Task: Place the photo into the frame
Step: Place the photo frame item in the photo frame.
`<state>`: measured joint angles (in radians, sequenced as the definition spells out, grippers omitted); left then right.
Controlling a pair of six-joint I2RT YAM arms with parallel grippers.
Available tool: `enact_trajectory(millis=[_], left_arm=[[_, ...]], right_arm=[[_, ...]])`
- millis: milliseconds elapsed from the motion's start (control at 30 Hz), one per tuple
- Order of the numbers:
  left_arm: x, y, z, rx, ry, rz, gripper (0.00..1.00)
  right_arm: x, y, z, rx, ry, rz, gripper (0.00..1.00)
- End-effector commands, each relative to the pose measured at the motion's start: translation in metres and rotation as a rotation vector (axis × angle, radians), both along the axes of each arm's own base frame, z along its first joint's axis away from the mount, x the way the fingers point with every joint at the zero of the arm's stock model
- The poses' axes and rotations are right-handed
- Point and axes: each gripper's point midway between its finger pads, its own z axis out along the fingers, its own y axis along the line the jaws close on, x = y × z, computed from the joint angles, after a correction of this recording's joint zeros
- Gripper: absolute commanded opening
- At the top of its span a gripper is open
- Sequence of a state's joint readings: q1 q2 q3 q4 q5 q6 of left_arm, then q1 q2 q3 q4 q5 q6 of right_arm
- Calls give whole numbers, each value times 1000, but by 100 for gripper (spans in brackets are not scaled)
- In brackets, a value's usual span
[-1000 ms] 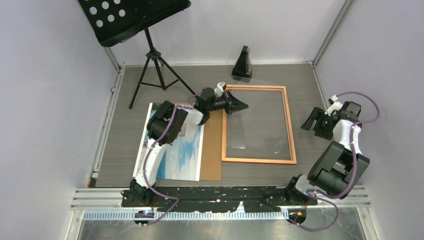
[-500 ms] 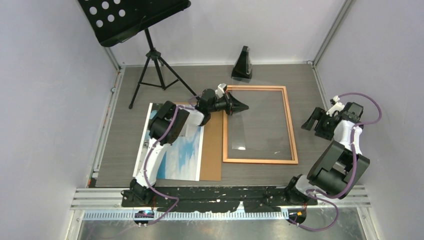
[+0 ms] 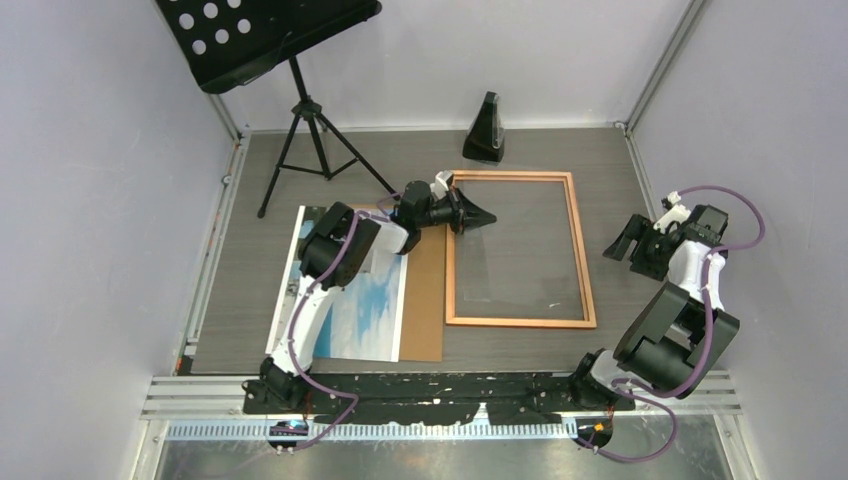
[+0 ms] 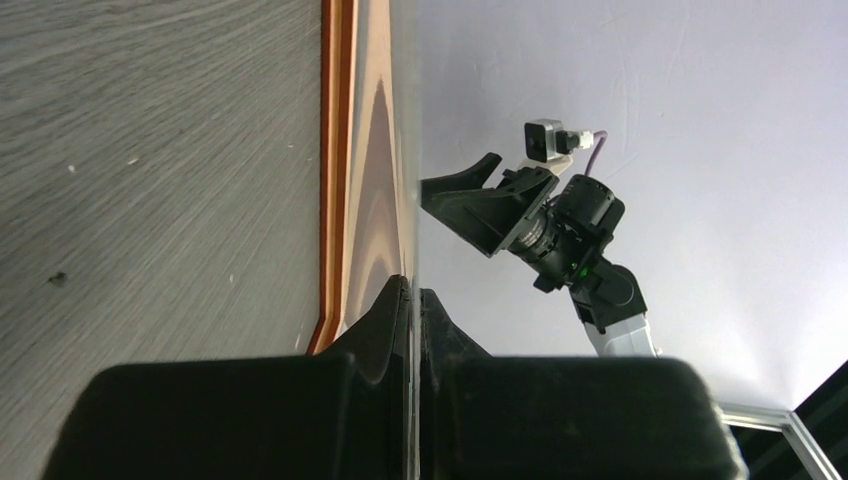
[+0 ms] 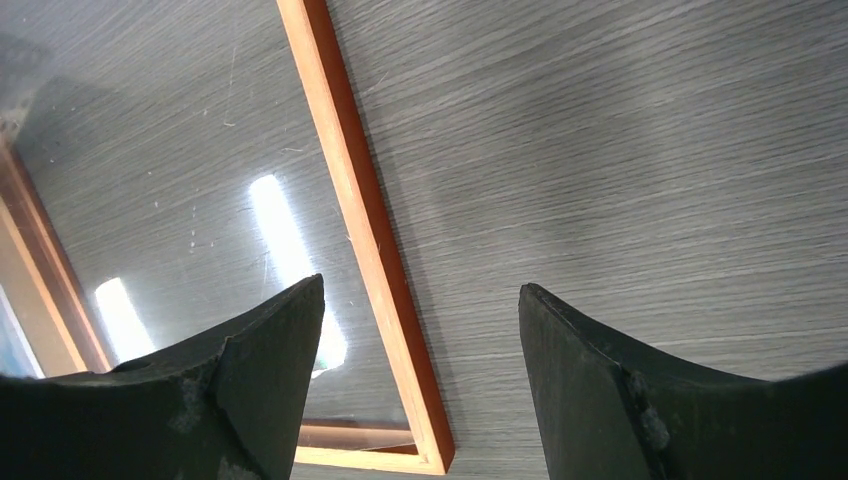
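frame [image 3: 520, 321] lies flat overhead; only the left wrist shows left gripper [image 4: 412, 292] pinching a clear pane [image 4: 409, 130]; right gripper [image 5: 421, 287] spread

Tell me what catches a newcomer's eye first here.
The copper-orange frame lying mid-table, with the left hand shut on a clear pane at its far left corner. Left of it, the blue-sky photo lies on a brown board under the left arm; the right hand hovers open to the frame's right.

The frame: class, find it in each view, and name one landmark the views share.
Top external: the frame lies right of centre.
Left wrist: the frame runs vertically, left of centre.
Right wrist: the frame slants top to bottom, left of centre.
Shared landmark: the grey table.
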<state>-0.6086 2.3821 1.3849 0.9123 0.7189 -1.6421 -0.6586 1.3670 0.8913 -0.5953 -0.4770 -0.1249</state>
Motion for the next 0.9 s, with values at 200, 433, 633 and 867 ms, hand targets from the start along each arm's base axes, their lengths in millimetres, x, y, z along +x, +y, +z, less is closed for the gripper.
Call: enact_trajectory(millis=[200,433,633,867], left_arm=[[-3,-2,19,-30,-87,-14,0],[-4,0,15,-16,-83,-4,0],[-6,2,14,-3,-85,0,0],[-5,7,14,8,-97,9,0]], right_arm=[[3,-1,11,-11,-44,1,77],[3,0,12,-7,-48,5,77],[3,0,12,-6,-51,6,77],[3,0,13,-2,-56,8,77]])
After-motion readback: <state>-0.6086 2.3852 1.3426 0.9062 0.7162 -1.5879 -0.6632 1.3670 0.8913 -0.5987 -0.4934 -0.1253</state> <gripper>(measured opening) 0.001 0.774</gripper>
